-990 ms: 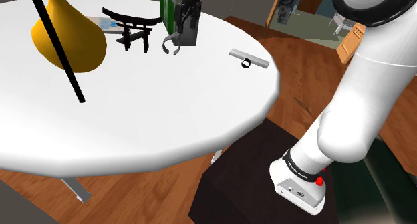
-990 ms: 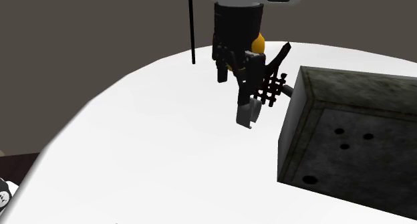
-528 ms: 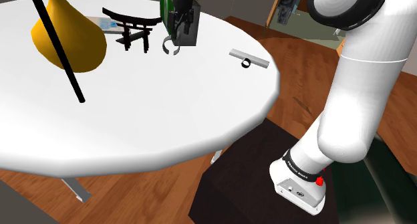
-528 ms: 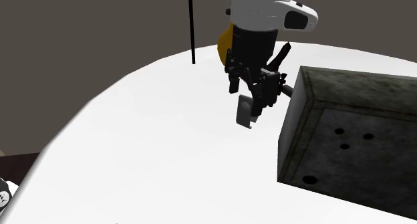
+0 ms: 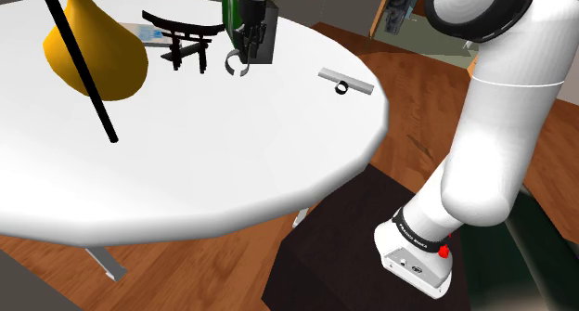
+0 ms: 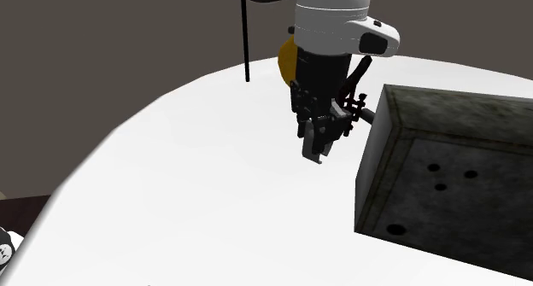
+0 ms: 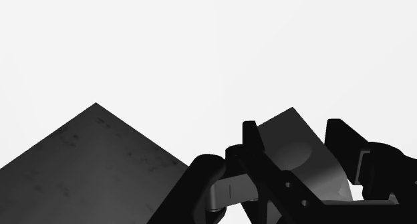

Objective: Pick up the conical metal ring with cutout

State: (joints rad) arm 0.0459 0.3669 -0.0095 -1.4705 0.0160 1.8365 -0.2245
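Gripper [image 6: 318,149] open around ring [image 7: 294,156] — ring sits dead centre between the tips, jaws still apart. Next move, I'd say — close the jaws on it.

The shoulder view sits high beside and behind the stand [image 5: 325,267] and looks down across the round white table [image 5: 232,161]. The second exterior view sits low and close, facing toward the shoulder view's left, with the dark box [image 6: 444,173] in its foreground. The wrist view hangs just above the tabletop. All three share the box and the gripper [image 5: 244,57].
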